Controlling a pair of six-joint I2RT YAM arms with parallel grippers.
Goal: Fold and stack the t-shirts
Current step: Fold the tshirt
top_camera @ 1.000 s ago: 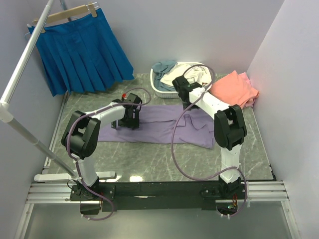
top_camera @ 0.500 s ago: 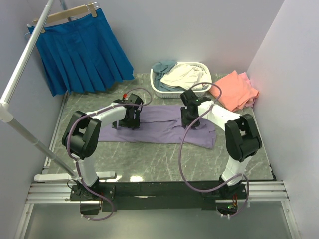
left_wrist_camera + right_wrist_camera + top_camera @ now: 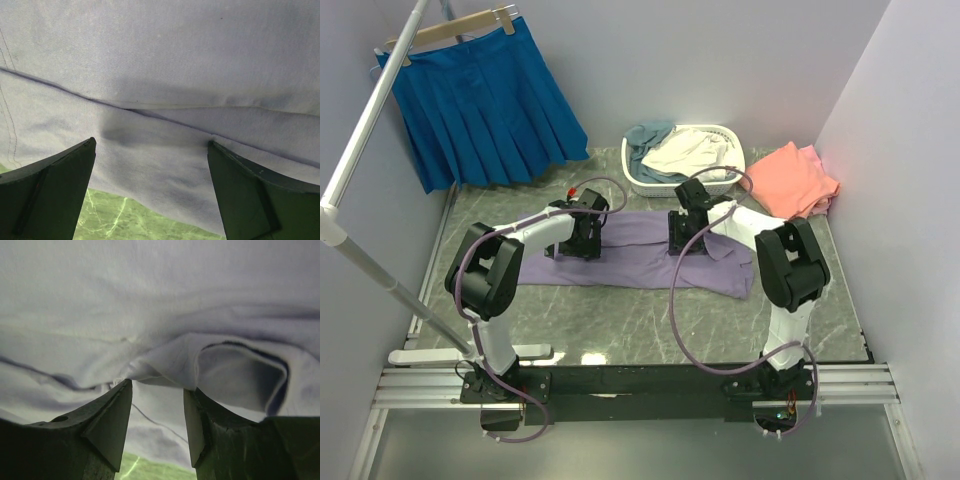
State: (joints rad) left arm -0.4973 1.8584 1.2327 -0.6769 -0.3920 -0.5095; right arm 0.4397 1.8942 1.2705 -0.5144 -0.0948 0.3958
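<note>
A large lavender t-shirt (image 3: 630,258) lies spread across the middle of the marble table. My left gripper (image 3: 578,238) is open over its left part; in the left wrist view the gripper (image 3: 151,142) has its fingers wide apart above the cloth (image 3: 160,75), near the shirt's edge. My right gripper (image 3: 682,232) is low on the shirt's right part. In the right wrist view the gripper (image 3: 157,386) is open, with a bunched fold of the cloth (image 3: 165,365) at the fingertips. Coral-pink shirts (image 3: 798,180) lie piled at the back right.
A white lattice basket (image 3: 632,182) at the back holds a cream shirt (image 3: 685,152) and a grey-blue one (image 3: 648,135). A bright blue pleated skirt (image 3: 485,100) hangs on a hanger at the back left. A slanted metal pole (image 3: 360,130) runs along the left side.
My right gripper has come from beside the basket down onto the lavender shirt, then shifted a little left. The shirt's right part lies flatter. The left gripper has hardly moved.
</note>
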